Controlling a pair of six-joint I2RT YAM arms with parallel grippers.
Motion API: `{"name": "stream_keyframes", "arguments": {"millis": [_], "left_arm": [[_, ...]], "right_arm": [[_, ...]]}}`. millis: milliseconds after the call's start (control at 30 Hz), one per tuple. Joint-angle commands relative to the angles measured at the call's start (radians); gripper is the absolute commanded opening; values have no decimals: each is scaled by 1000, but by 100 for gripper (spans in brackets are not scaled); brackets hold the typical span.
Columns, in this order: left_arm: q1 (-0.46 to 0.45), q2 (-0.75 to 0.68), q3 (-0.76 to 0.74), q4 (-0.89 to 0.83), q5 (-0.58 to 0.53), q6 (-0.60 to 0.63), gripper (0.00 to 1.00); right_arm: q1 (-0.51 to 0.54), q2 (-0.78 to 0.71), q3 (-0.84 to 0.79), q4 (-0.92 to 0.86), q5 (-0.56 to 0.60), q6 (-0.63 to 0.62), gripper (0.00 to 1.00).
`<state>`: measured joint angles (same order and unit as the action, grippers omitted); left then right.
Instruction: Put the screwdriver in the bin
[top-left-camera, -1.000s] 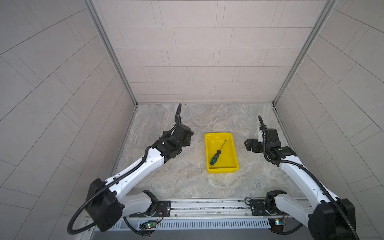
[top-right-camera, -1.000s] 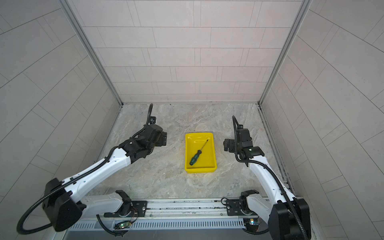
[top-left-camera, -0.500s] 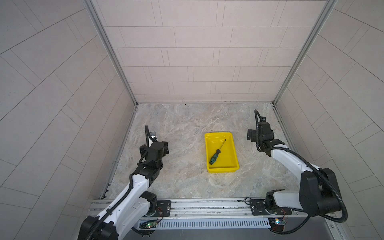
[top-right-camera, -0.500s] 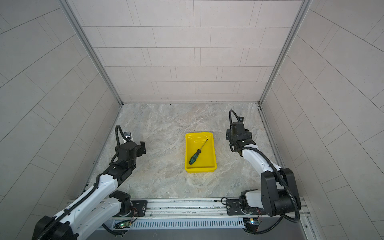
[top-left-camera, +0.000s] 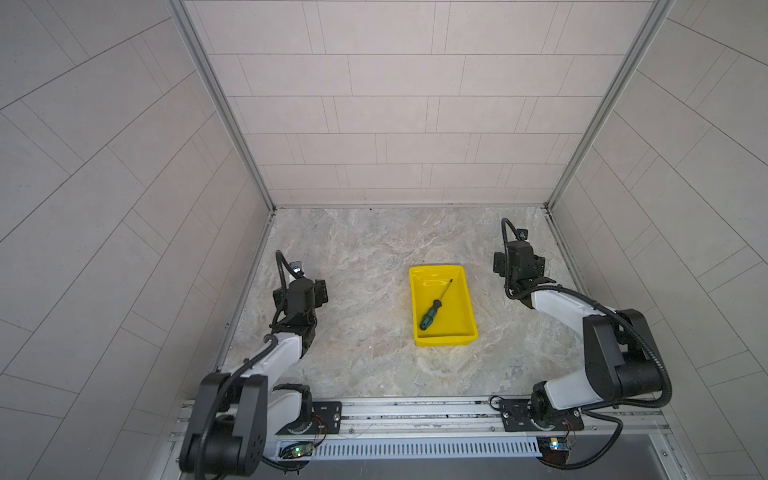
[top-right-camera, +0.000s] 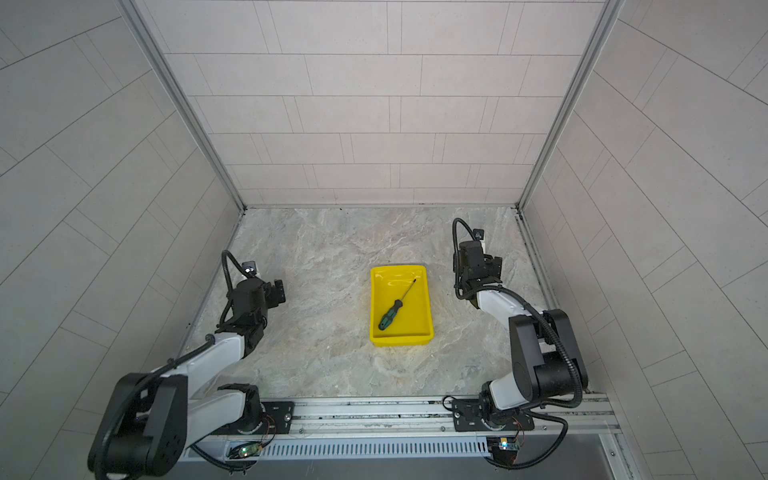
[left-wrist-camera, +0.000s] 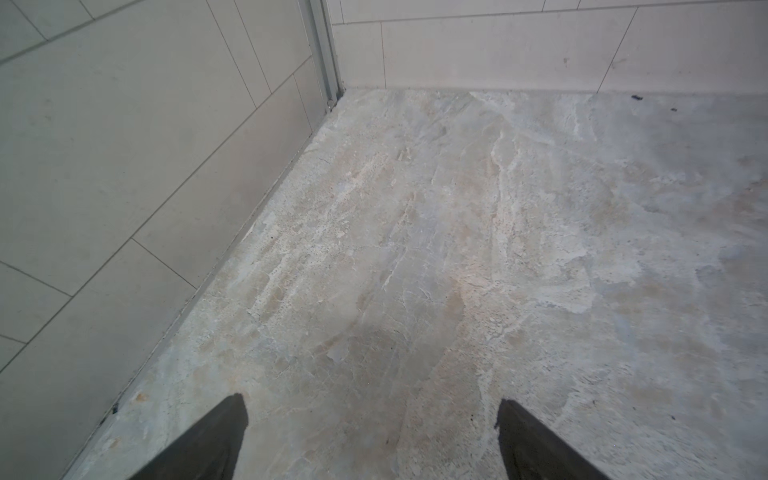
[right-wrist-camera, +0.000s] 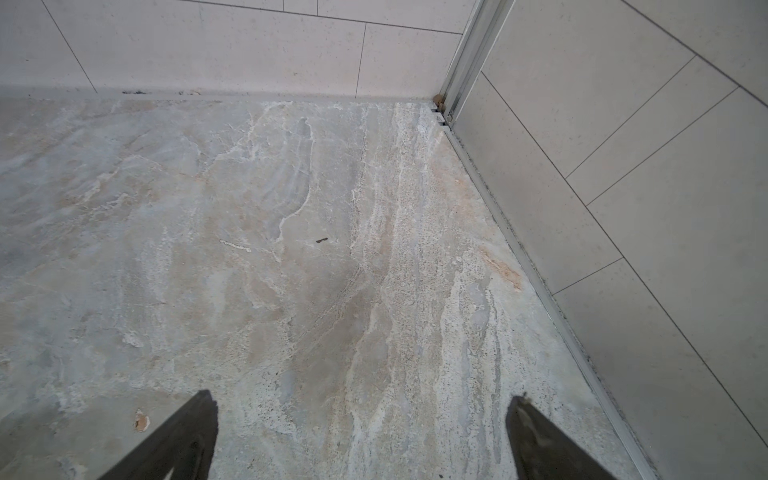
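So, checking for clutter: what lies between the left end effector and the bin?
Nothing: only bare marble tabletop lies between the left end effector and the bin, as both top views show. The screwdriver lies inside the bin.

**Surfaces and finishes**

We log the bin as bright yellow plastic, smooth, with glossy highlights on its floor in both top views. The screwdriver has a green and black handle, plastic or rubber by its look, and a thin dark metal shaft. The worktop reads as veined stone, matt and pitted in the wrist views. The walls are pale matt tile with metal corner strips. The left tool and right tool show dark matt faces.
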<state>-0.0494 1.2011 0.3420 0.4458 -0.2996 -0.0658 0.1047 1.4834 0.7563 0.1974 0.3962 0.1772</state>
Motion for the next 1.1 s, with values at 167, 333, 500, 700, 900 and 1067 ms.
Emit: {"name": "stream_keyframes", "arguments": {"millis": [167, 333, 500, 700, 900, 1067], "left_arm": [[13, 188, 125, 122, 166, 35, 100], [17, 260, 160, 137, 157, 24, 100], [20, 317, 209, 92, 164, 22, 100], [25, 315, 201, 105, 166, 17, 100], [25, 319, 192, 120, 172, 22, 100], [26, 319, 186, 131, 172, 24, 100]], "right_arm": [[4, 57, 83, 18, 35, -60, 98], [4, 42, 62, 40, 41, -58, 98], [4, 16, 33, 58, 47, -51, 98], [4, -26, -12, 75, 44, -42, 98], [3, -35, -19, 73, 44, -38, 98], [-1, -25, -7, 57, 49, -53, 98]]}}
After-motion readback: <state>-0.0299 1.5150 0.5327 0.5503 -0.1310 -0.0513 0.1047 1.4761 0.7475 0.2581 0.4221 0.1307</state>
